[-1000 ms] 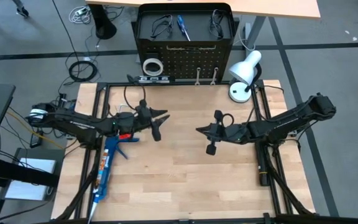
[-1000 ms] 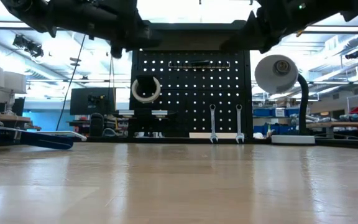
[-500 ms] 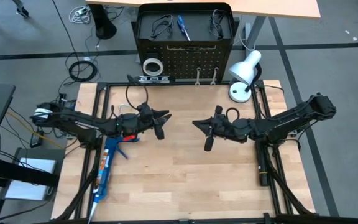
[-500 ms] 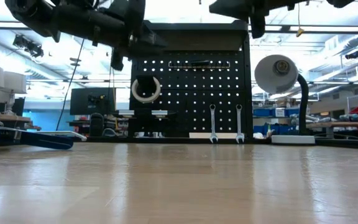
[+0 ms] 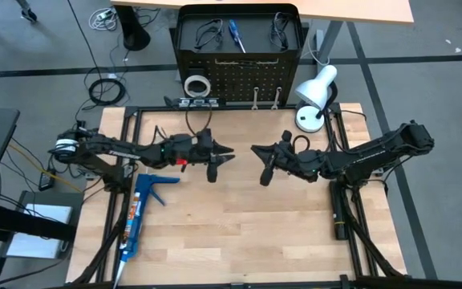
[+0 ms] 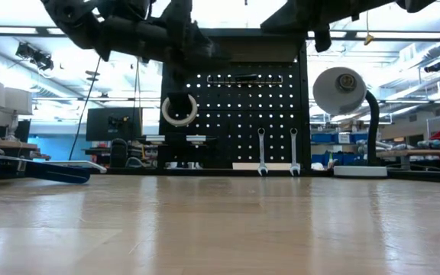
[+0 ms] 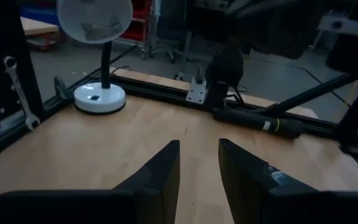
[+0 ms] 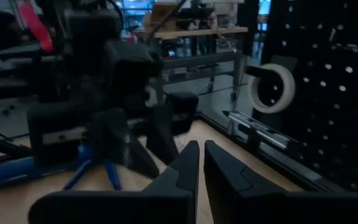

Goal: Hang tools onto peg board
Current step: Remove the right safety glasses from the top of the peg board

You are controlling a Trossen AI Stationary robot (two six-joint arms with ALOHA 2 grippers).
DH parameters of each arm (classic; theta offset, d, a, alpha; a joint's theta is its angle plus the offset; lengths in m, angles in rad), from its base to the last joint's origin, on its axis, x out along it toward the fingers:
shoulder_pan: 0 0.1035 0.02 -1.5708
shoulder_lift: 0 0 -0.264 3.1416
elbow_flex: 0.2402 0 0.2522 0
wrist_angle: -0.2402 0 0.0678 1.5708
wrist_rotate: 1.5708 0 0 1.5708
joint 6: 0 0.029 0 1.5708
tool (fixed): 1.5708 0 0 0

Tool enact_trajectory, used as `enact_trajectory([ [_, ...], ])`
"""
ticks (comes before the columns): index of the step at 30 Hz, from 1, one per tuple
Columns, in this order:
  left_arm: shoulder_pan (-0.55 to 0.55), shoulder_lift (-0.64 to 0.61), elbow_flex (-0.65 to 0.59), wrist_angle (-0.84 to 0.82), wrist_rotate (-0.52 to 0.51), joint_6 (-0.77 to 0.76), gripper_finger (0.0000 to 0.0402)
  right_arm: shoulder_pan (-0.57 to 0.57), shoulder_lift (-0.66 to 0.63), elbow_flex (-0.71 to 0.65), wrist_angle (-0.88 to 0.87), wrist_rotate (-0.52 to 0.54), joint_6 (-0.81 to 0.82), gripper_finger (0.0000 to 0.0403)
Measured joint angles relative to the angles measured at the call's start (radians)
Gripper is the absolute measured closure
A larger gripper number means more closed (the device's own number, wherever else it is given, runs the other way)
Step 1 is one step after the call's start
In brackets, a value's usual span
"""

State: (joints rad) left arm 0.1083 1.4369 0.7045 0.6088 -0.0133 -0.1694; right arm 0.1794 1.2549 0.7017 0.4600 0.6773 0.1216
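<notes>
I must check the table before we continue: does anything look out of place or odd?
One thing stands out: a blue caulk gun lies slanted at the table's left edge, its nozzle past the front rim, not hung. The tape ring and two wrenches hang straight on the board. Nothing looks spilled or damaged.

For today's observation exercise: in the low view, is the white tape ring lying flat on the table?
No. The tape ring hangs on the peg board, well above the table.
</notes>
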Motion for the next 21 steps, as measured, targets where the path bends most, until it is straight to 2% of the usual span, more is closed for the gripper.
enact_trajectory([
  [10, -0.001, -0.005, -0.022, 0.007, 0.069, 0.038, 0.0287, -0.006, 0.0, 0.0, -0.037, 0.015, 0.111, 0.0372],
  [16, -0.006, -0.004, -0.064, 0.07, 0.047, 0.028, 0.0287, -0.006, 0.0, 0.0, -0.036, 0.047, 0.196, 0.0372],
  [21, -0.007, -0.004, -0.067, 0.135, 0.033, 0.028, 0.0287, -0.007, 0.0, 0.0, -0.037, 0.064, 0.193, 0.0374],
])
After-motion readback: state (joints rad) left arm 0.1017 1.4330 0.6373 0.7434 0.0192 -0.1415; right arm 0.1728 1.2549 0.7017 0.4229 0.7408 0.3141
